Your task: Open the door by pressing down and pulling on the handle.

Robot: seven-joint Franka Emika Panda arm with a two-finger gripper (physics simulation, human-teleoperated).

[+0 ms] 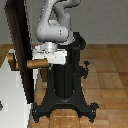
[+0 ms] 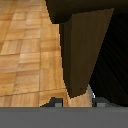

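The door [image 1: 22, 47] is a tall dark panel at the exterior view's left, beside a flat white surface [image 1: 11, 80]. The tan handle [image 1: 37, 63] sticks out from the door face toward the robot. My white gripper [image 1: 49, 59] sits at the handle's free end, level with it. In the wrist view the brown handle [image 2: 82, 50] fills the middle, running away toward the dark door [image 2: 115, 60]. Its near end lies between my two fingertips [image 2: 55, 102]. Neither fingertip is against the handle and both show a small gap, so the gripper is open around it.
The black robot pedestal [image 1: 65, 80] with its splayed feet stands just to the exterior view's right of the door, on a wooden plank floor [image 1: 107, 70]. A second tan lever [image 1: 12, 61] shows on the door's other side.
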